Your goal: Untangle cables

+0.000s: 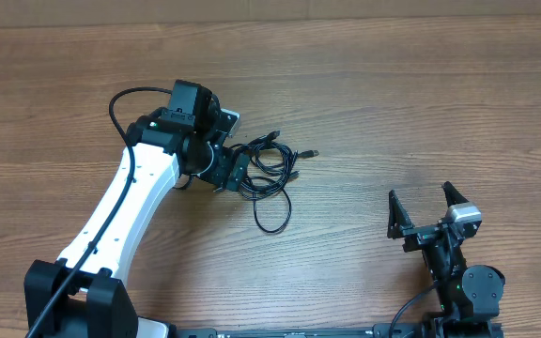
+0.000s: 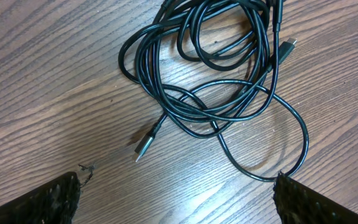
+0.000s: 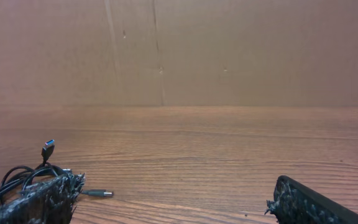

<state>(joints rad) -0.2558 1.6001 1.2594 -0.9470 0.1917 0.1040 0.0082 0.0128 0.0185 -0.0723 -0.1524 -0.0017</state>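
The cables lie as one tangle of thin black loops on the wooden table, with a large loop trailing toward the front. In the left wrist view the tangle fills the upper middle, and one silver-tipped plug points down-left. My left gripper hovers at the tangle's left edge. It is open and holds nothing, and the lowest loop runs up against its right fingertip. My right gripper stands open well to the right of the cables, over bare wood. In its own view the cables show partly behind its left finger.
A brown cardboard wall closes off the far side of the table. One plug lies on the wood just past my right gripper's left finger, and another plug sticks up from the tangle.
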